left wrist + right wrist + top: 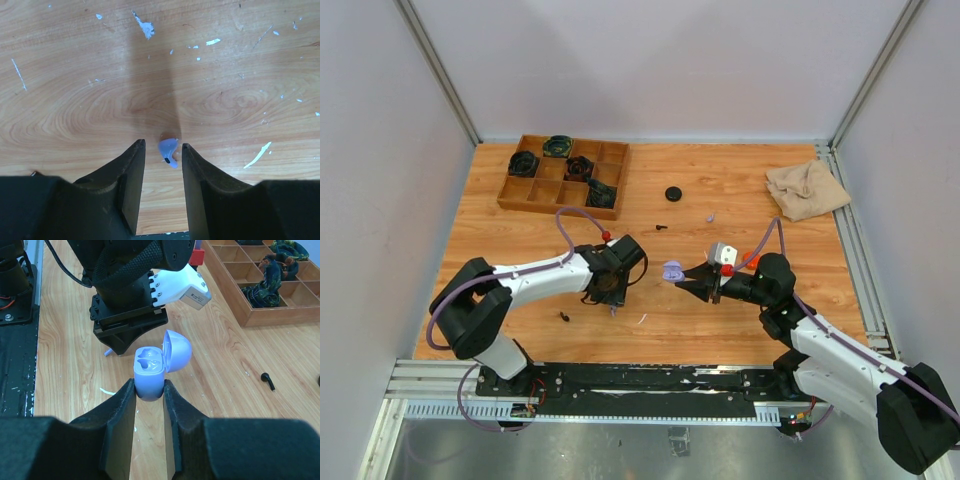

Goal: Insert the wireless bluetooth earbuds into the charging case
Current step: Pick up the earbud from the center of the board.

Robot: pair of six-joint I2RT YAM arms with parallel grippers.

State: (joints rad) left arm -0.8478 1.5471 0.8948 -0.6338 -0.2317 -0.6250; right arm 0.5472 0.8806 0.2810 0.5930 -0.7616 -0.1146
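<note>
**A:** Where's the earbud in play?

**B:** The lavender earbud (168, 151) lies on the table (100, 75), right between the fingertips of the left gripper (163, 145). The jaws stand apart on either side of it with a little wood showing each way. It's bracketed, not pinched.

**A:** And the case?

**B:** The lavender charging case (149, 372) is clamped in the right gripper (149, 386), near the left one. Its lid (177, 350) is open and both sockets are empty.

**A:** So which step is this?

**B:** Picking up the first bud, I'd judge. The next move calls for closing gently on a tiny, slippery piece and lifting it. Then it has to go the short way across, turned to match a socket.

**A:** What does one view give that the others don't?

**B:** Only the left wrist view clearly shows the bud between the jaws, because from overhead the gripper hides most of it. Only the right wrist view shows the empty sockets. The overhead view alone shows a second lavender earbud (709, 217) farther back, with a black earbud (662, 227) near it. It also shows the wooden tray (563, 172) and a cloth (807, 188) at the far corners.
</note>
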